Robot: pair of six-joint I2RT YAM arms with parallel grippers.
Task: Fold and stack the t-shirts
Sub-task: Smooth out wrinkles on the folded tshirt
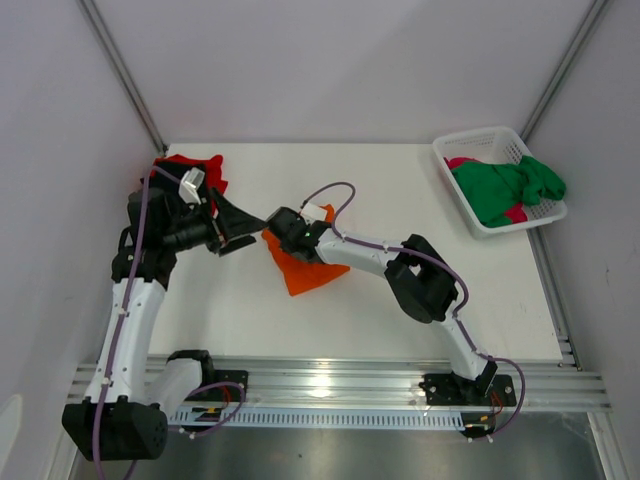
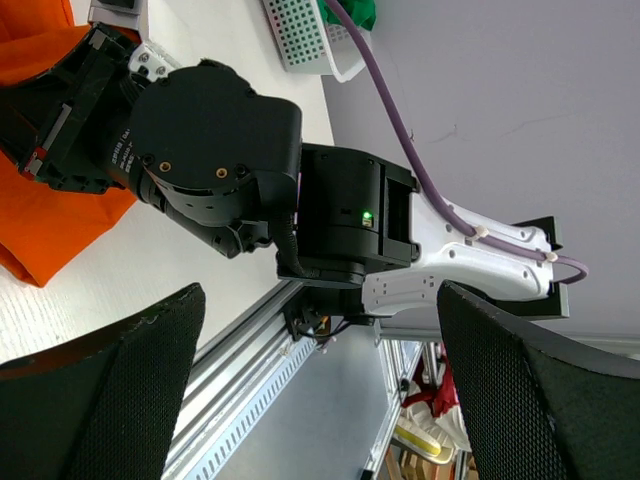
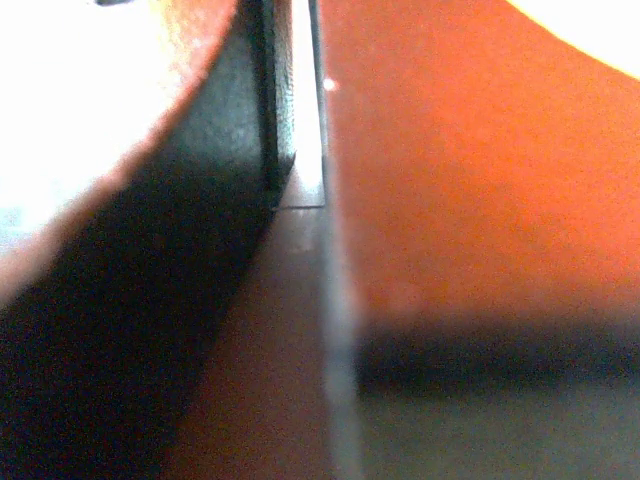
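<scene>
Bunched orange t-shirt (image 1: 305,272) lies mid-table, red t-shirt (image 1: 210,165) far-left.

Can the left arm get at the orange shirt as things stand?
Probably yes. The left gripper hangs open just beside the orange shirt, with nothing between them. But the right gripper is shut on that same near corner, so room looks tight.

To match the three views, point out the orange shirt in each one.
Top external: the orange shirt lies just left of picture centre, its upper-left corner at the right tool.
Left wrist: the shirt sits at the left edge, upper half, partly behind the right tool.
Right wrist: a blurred close-up, where the shirt fills the right side.
Shared landmark: the right tool, shut on the shirt.
</scene>
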